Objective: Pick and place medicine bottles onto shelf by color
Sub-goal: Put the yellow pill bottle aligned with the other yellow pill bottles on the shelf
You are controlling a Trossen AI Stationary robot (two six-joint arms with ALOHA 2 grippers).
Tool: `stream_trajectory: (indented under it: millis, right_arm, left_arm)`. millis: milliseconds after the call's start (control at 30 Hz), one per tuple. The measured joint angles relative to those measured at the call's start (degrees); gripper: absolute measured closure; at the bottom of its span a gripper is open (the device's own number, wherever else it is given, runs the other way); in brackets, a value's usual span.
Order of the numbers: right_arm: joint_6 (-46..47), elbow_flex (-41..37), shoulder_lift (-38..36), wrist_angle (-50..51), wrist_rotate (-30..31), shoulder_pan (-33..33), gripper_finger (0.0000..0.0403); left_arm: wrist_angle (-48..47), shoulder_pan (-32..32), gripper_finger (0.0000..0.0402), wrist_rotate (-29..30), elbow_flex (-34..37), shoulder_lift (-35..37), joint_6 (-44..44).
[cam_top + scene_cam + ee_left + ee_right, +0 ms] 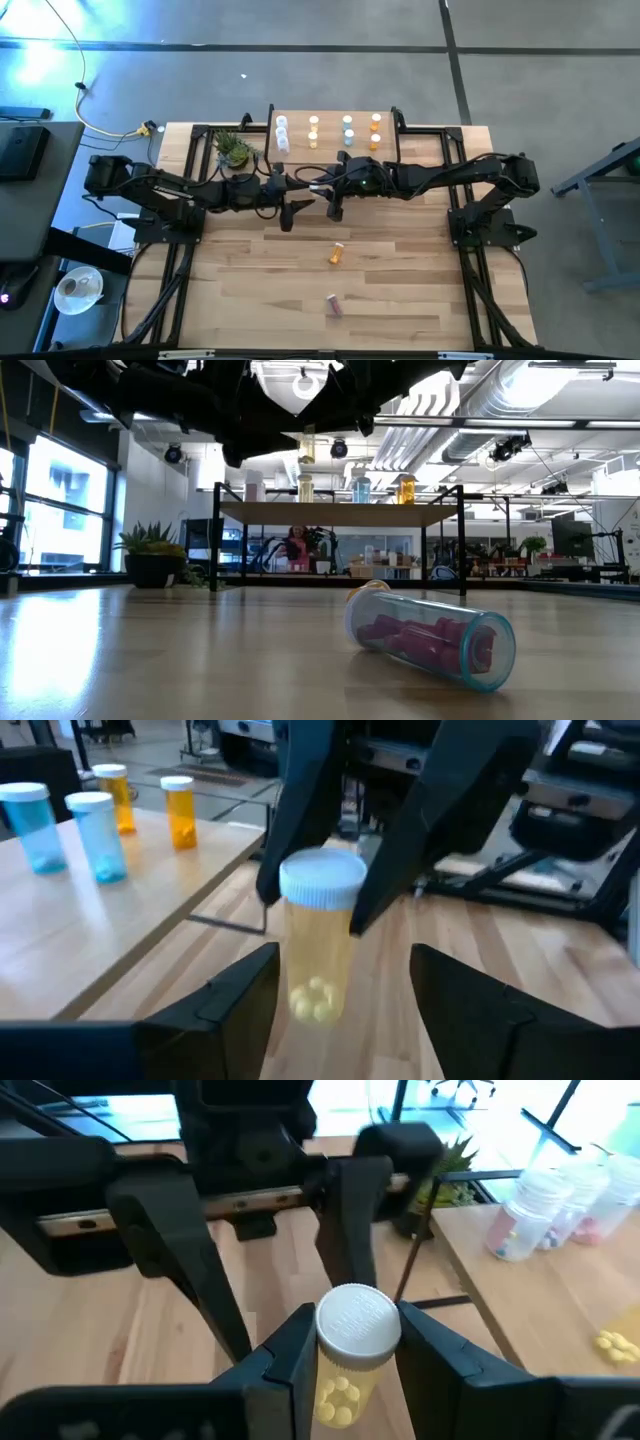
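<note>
A: Right wrist view: the right gripper (350, 1365) clamps a yellow bottle (350, 1350) upright, white cap up, above the bench (400, 290) just in front of the shelf (330, 122). No label is readable.

B: And the left gripper (345, 985)?

A: Released, fingers spread either side of that same bottle. A purple bottle (432, 637) lies on its side near the bench's front edge, an orange bottle (336, 253) mid-bench.
</note>
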State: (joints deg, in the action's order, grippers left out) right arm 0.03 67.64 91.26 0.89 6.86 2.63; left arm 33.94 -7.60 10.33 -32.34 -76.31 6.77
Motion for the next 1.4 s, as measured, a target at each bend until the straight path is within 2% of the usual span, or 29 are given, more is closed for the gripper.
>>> stream_trajectory:
  millis: [333, 567, 700, 900, 1400]
  right_arm:
    - [-1.7, 0.0, 0.0, -3.0, 12.6, 0.4, 0.0304]
    - [-5.0, 0.0, 0.0, -11.0, 12.7, 3.1, 0.0304]
    - [-4.5, 0.0, 0.4, -11.7, 12.7, 5.2, 0.0304]
    - [-1.5, 0.0, 5.3, -12.8, 12.1, 7.9, 0.0304]
    - [-3.9, 0.0, 9.2, -15.3, 10.1, 9.8, 0.0304]
  left_arm:
    - [-16.6, 0.0, 0.0187, 0.2, 0.0, 12.2, -1.4]
    - [-23.2, 0.5, 0.0188, 0.6, 0.0, 17.1, -1.1]
    - [-26.0, 0.7, 0.0188, 3.4, 0.0, 18.1, -0.4]
    - [-27.3, 0.7, 0.0188, 8.0, 0.0, 18.5, -0.8]
    - [-27.3, 0.7, 0.0188, 8.3, 0.0, 18.5, -1.0]
